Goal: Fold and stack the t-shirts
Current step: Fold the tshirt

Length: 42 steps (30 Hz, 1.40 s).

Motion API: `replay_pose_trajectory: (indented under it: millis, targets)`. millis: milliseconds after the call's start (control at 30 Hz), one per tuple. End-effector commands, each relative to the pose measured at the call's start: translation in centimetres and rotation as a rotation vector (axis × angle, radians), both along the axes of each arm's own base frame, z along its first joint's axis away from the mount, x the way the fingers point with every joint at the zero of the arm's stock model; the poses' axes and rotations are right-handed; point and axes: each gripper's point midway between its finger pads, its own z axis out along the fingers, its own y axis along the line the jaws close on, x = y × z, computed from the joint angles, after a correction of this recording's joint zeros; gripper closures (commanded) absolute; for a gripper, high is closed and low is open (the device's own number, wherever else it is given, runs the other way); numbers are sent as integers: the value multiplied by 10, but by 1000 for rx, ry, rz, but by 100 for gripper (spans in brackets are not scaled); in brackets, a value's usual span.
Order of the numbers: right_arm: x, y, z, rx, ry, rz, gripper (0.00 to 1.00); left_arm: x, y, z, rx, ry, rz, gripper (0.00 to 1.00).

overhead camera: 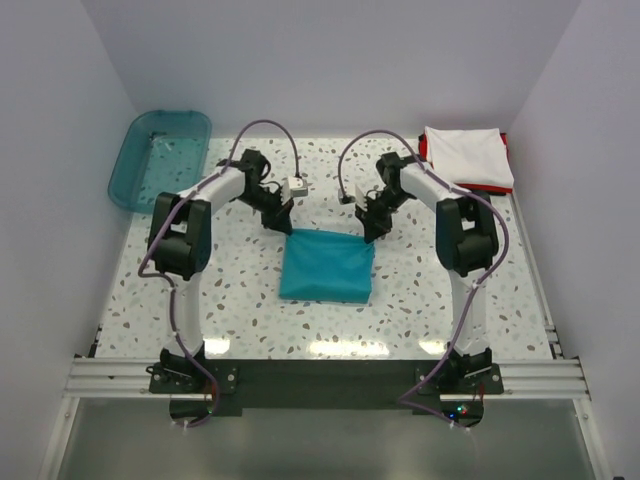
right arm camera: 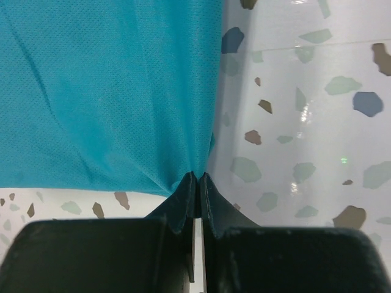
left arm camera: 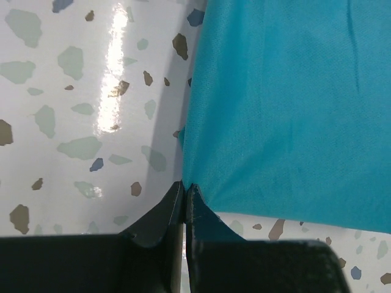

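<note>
The teal-blue t-shirt (overhead camera: 327,266) lies folded to a rectangle in the middle of the table. My left gripper (overhead camera: 283,226) is shut on its far left corner; in the left wrist view the gripper (left arm camera: 184,186) pinches the cloth edge (left arm camera: 287,104). My right gripper (overhead camera: 368,236) is shut on the far right corner; in the right wrist view the gripper (right arm camera: 198,177) pinches the cloth (right arm camera: 110,91), which wrinkles toward the tips. The white t-shirt (overhead camera: 468,156) lies folded on the red t-shirt (overhead camera: 492,188) at the far right.
A translucent teal plastic bin (overhead camera: 159,157) stands at the far left corner. White walls enclose the table on three sides. A metal rail (overhead camera: 320,375) runs along the near edge by the arm bases.
</note>
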Motion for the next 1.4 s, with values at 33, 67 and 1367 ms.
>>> replay_pose_trajectory:
  millis: [33,67,1367]
  targets:
    - [27,-6,17,-3,-121,-38,100,29,-5,32,-22,-95,64,98]
    - [35,-5,14,-6,-143,-52,100,34,-5,24,-12,-82,84,96]
    - [-101,90,22,261,703,-865,28,-136,-44,7,-234,788,447,49]
